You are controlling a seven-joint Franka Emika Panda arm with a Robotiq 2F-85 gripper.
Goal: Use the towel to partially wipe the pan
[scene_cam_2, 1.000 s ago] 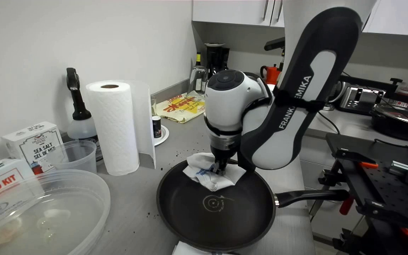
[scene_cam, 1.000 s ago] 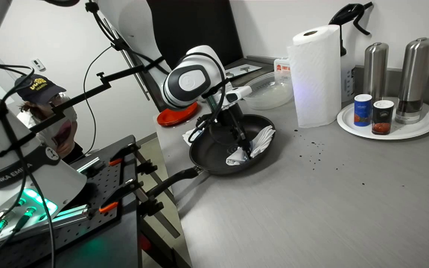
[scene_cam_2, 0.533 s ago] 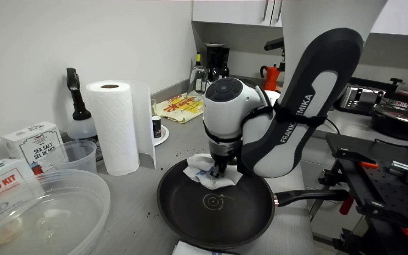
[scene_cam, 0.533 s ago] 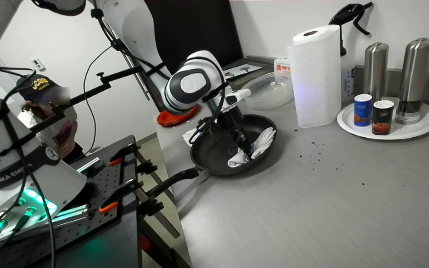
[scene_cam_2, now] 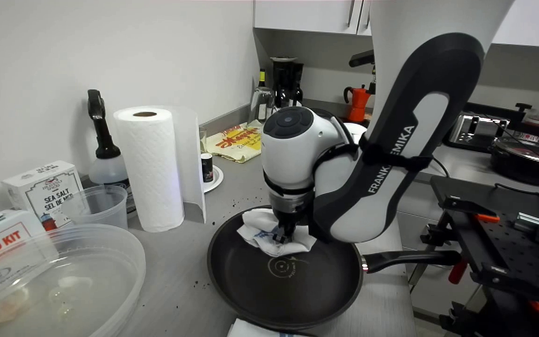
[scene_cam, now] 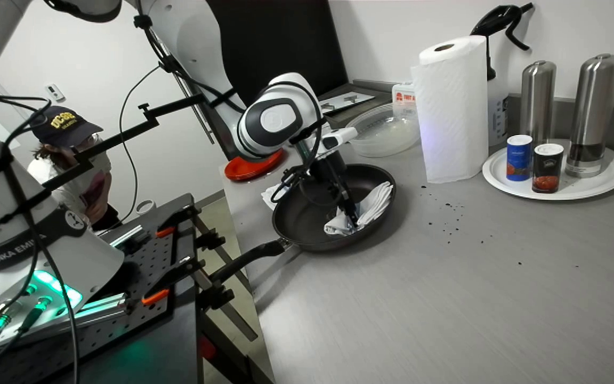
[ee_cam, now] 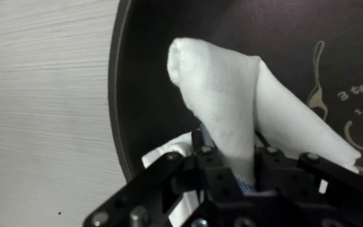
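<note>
A black frying pan point(scene_cam: 307, 224) stands on the grey counter and also shows in an exterior view point(scene_cam_2: 293, 295) and the wrist view point(ee_cam: 143, 78). A white towel with blue marks point(scene_cam_2: 258, 229) lies bunched inside the pan, on the side away from the second cloth. It also shows in an exterior view point(scene_cam: 375, 205) and the wrist view point(ee_cam: 222, 85). My gripper point(ee_cam: 228, 140) points down into the pan, its fingers on both sides of a towel fold. The gripper shows in both exterior views point(scene_cam: 354, 216) point(scene_cam_2: 282, 236). The fingertips are partly hidden by the towel.
The pan handle point(scene_cam_2: 410, 260) sticks out past the counter edge. A second folded white cloth point(scene_cam_2: 255, 330) lies beside the pan. A clear plastic bowl point(scene_cam_2: 63, 281), a paper towel roll point(scene_cam: 451, 112) and a white plate with shakers point(scene_cam: 613, 170) stand around. Dark crumbs point(scene_cam: 450, 216) lie on the counter.
The arm has come down slightly. In an exterior view the gripper and towel have shifted a little left and towards the pan's middle. The gripper keeps its hold; the pan has barely moved.
</note>
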